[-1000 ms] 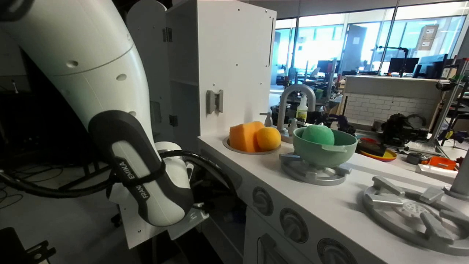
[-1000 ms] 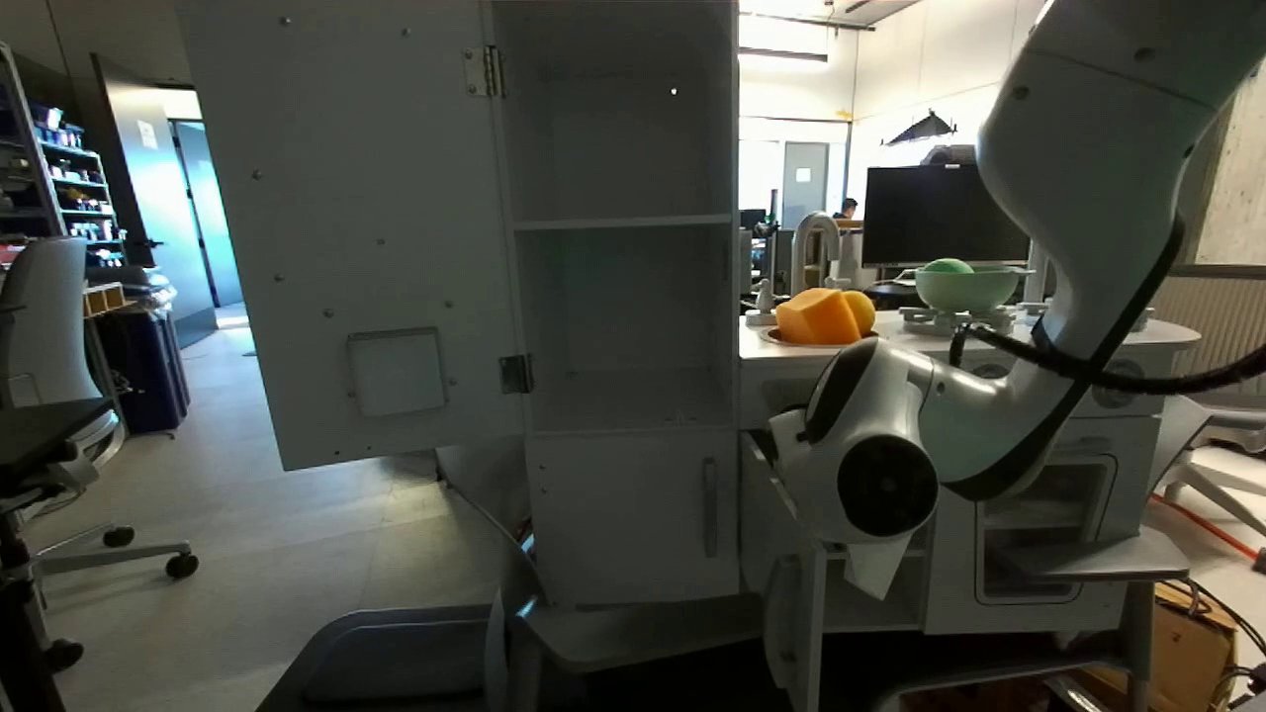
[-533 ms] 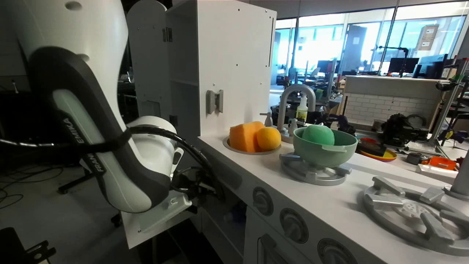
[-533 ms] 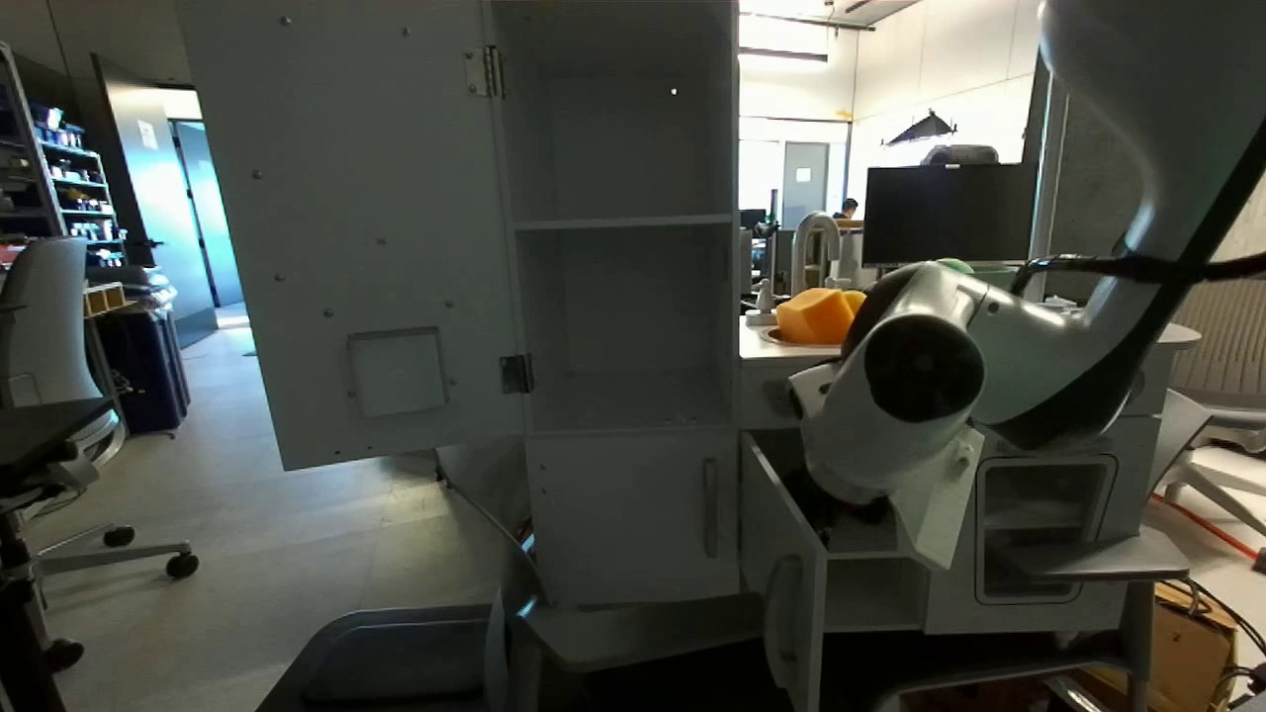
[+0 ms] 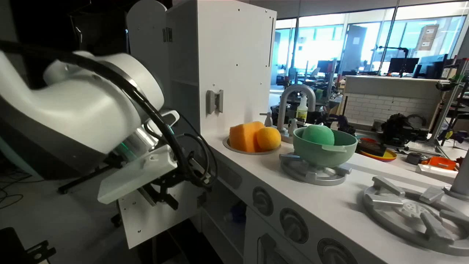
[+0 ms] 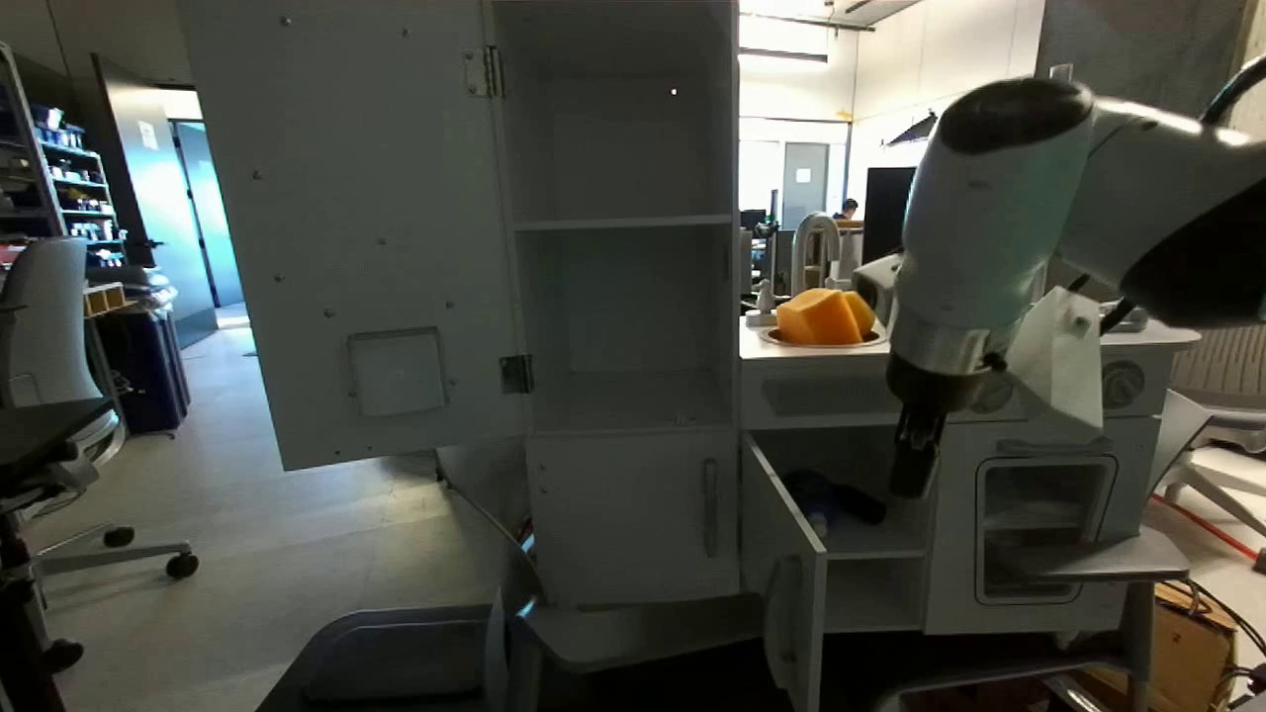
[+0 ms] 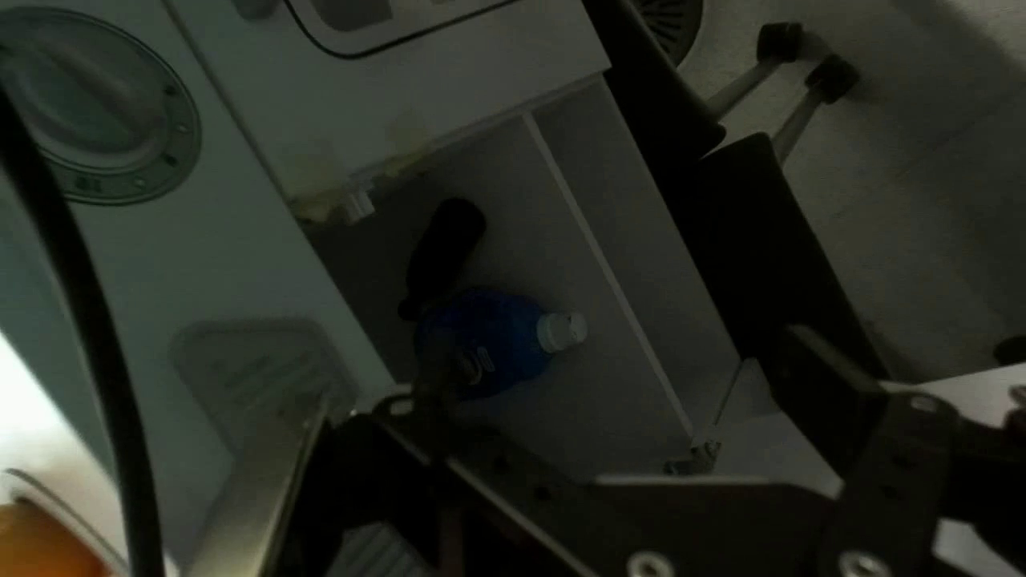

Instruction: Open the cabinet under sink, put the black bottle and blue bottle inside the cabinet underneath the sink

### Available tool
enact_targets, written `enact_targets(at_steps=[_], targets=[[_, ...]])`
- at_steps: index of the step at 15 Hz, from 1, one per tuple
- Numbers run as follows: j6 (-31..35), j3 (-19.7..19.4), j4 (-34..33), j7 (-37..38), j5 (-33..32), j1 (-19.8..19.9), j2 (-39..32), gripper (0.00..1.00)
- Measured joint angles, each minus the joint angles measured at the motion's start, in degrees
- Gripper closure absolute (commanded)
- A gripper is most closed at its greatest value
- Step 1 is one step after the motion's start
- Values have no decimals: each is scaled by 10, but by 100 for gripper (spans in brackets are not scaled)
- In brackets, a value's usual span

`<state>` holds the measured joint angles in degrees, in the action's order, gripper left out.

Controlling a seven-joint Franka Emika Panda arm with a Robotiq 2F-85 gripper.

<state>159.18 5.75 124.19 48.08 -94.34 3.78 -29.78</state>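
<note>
1. Released, with a wide gap between the fingers [image 7: 834, 393] of the claw [image 7: 621, 361] in the wrist view; pointing down from the end of the white arm [image 6: 999, 218];
2. Outside the cabinet [image 6: 885, 542], before the right part of its opening in an exterior view; apart from the blue bottle [image 7: 505, 340] and the black bottle [image 7: 443, 250];
3. With both bottles inside the cabinet, on its upper level; lower than the claw, to its left in an exterior view, and farther in;
4. With the blue bottle on its side, white cap [image 7: 563, 331] toward the opening; partly covered by the finger at left in the wrist view;
5. With the black bottle on its side too, neck end near the blue one; just beside it, but cannot tell whether touching;
6. With the flat white door [image 6: 781, 574] swung out to the near side, left of the opening in an exterior view;
7. Above the cabinet, in the counter [image 5: 263, 170]: silvery sink [image 5: 226, 143] with an orange block [image 5: 242, 136] and an orange ball [image 5: 269, 138] inside; grey tap [image 5: 298, 88] just beyond, on the far side;
8. Farther right along the counter: green pot [image 5: 322, 156] on a grey burner [image 5: 311, 179], with a green ball [image 5: 318, 135] inside.
</note>
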Motion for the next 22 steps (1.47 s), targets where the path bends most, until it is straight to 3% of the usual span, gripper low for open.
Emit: enact_targets(at_steps=[3,5,8,12,18,22], targets=[[36,4,77,-116,144,29,90,0],[48,29,136,-193,240,66,144,0],[45,97,234,-309,384,143,208,0],[39,192,325,-440,575,234,241,0],[25,332,318,-570,865,323,243,0],[-61,423,257,-658,1054,352,264,0]])
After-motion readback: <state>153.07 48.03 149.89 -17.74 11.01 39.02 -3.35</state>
